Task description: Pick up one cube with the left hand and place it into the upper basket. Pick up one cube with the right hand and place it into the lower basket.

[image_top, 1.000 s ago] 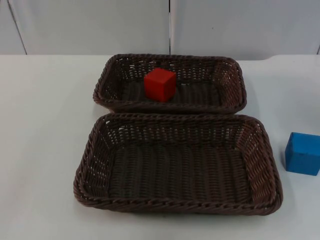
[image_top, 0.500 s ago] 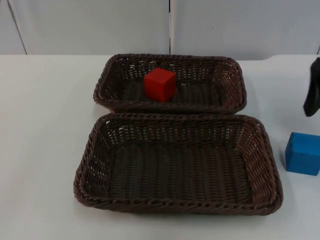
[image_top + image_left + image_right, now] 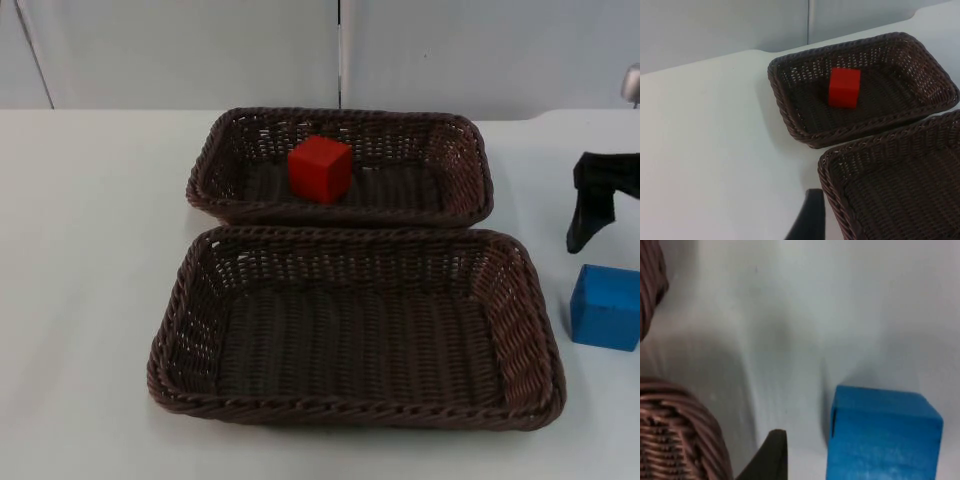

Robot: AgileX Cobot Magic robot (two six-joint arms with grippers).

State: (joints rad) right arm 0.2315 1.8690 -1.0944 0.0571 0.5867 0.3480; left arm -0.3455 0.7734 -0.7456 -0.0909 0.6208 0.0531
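Since a moment ago the right gripper (image 3: 600, 215) has been coming further in from the right edge, and it is now hanging over the desk (image 3: 90, 300) just beyond the blue cube (image 3: 606, 307). Its jaws are spread (one dark finger is showing, the rest is cut off). That cube is sitting on the desk just right of the lower basket (image 3: 520, 300), apart from it. Farther off, the red cube (image 3: 320, 169) is resting inside the upper basket (image 3: 470, 160). On the left, the left gripper's black fingertip (image 3: 809, 220) is waiting high above the desk; its jaws' state cannot be told.
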